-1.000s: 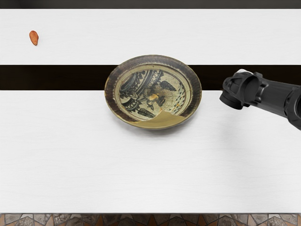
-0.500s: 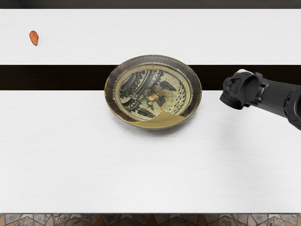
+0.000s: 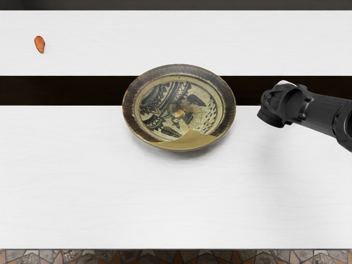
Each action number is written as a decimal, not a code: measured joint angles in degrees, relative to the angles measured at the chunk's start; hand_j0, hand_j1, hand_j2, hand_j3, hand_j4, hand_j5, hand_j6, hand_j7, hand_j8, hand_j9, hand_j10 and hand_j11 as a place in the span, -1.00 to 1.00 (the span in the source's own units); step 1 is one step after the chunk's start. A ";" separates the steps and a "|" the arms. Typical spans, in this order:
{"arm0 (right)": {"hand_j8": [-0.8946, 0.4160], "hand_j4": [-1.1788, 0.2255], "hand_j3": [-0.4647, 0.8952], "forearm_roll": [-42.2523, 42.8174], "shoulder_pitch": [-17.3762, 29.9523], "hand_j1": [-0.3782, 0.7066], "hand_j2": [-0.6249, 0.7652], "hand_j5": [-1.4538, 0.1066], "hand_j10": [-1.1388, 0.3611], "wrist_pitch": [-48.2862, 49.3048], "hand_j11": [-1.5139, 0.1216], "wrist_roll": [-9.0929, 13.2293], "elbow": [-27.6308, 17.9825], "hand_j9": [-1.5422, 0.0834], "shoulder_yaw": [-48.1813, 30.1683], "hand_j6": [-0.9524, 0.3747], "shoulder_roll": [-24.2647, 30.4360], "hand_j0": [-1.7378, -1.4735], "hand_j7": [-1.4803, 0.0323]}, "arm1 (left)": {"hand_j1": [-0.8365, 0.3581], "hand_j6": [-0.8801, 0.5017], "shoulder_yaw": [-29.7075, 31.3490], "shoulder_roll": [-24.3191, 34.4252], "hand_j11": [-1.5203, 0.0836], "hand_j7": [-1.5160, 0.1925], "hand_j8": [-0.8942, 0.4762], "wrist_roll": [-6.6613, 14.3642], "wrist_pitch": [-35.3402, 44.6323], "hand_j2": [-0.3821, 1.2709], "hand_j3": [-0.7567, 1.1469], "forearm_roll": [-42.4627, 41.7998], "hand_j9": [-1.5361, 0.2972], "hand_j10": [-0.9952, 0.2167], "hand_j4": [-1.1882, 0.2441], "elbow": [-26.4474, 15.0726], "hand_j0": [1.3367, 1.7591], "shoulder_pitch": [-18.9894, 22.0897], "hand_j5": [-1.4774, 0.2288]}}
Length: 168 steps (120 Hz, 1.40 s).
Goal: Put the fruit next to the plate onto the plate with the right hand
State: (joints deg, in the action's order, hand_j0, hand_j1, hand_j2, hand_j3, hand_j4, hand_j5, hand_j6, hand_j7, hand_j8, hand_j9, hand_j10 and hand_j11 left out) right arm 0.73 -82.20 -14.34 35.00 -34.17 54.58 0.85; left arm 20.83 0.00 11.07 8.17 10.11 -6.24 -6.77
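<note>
A brown patterned plate (image 3: 130,93) sits in the middle of the white table, straddling a dark band. A small orange-brown fruit (image 3: 39,44) lies far off at the back left, well apart from the plate. My right hand (image 3: 275,107) comes in from the right edge on a black arm and hovers just right of the plate's rim, apart from it. It shows only as a dark lump from this angle, and nothing held is visible. The left arm is out of view.
A dark band (image 3: 66,91) runs across the table between its back and front white surfaces (image 3: 165,192). A tiled floor shows along the bottom edge.
</note>
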 joint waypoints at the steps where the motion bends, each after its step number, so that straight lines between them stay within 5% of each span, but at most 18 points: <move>1: -0.32 0.04 -0.32 0.00 0.02 0.04 -0.23 0.12 -0.08 0.02 0.14 0.00 0.05 0.18 0.00 -0.24 0.00 -0.40 0.19 | 0.98 0.27 0.00 0.00 0.90 0.77 0.30 0.00 0.00 -0.54 -0.20 0.00 0.68 0.64 0.66 0.00 0.52 0.00 0.73; 66: -0.35 -0.01 -0.32 0.02 0.56 0.12 -0.23 0.06 -0.13 0.38 0.08 0.00 0.67 0.12 0.00 -0.30 -0.06 -0.40 0.13 | 0.98 0.27 0.00 0.00 0.90 0.77 0.30 0.00 0.00 -0.54 -0.20 0.00 0.68 0.64 0.66 0.00 0.52 0.00 0.73; 110: -0.27 -0.09 -0.32 0.26 0.55 0.25 -0.06 -0.05 -0.21 0.94 -0.02 0.02 0.77 0.02 0.03 -0.25 -0.06 -0.38 0.02 | 0.98 0.27 0.00 0.00 0.90 0.77 0.30 0.00 0.00 -0.54 -0.21 0.00 0.68 0.64 0.66 0.00 0.52 0.00 0.73; 168: -0.27 -0.12 -0.32 0.76 1.14 0.19 -0.02 -0.12 -0.23 1.61 -0.09 0.04 2.07 -0.05 0.13 -0.26 -0.75 -0.36 -0.06 | 0.98 0.27 0.00 0.00 0.90 0.77 0.30 0.00 0.00 -0.54 -0.20 0.00 0.68 0.64 0.66 0.00 0.52 0.00 0.73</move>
State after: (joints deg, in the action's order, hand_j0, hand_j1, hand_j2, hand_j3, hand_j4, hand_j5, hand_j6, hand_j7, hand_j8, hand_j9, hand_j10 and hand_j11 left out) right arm 1.50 -81.06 -12.73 35.04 -32.10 54.71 0.10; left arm 20.83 0.00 11.08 8.17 10.10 -6.24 -6.77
